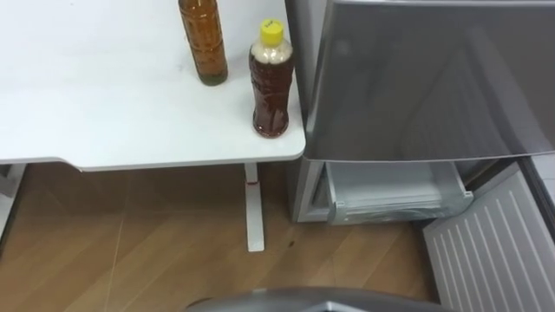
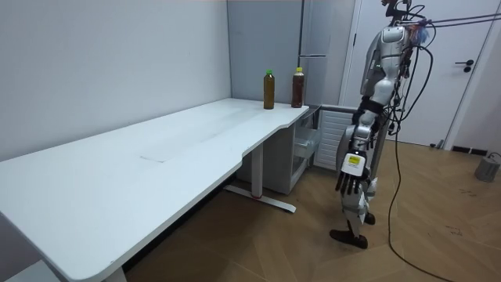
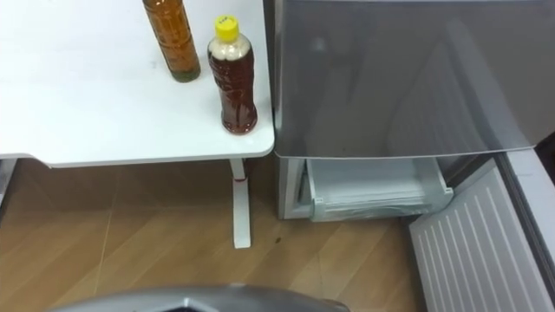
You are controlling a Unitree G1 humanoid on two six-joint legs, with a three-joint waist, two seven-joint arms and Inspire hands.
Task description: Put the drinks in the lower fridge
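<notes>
Standing upright, arm straight down at side, probably the left hand (image 2: 350, 177), fingers hanging relaxed

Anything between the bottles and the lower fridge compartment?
Nothing visible. The lower door is swung open and the drawer exposed; the yellow-capped bottle and the second bottle stand on the table corner beside the fridge.

Tall bottle (image 1: 203, 43), cap cut off by the top edge; fridge drawer (image 1: 395, 201), rear hidden under the grey door (image 1: 434, 78); open lower door (image 1: 490, 251), cut off at bottom right.
</notes>
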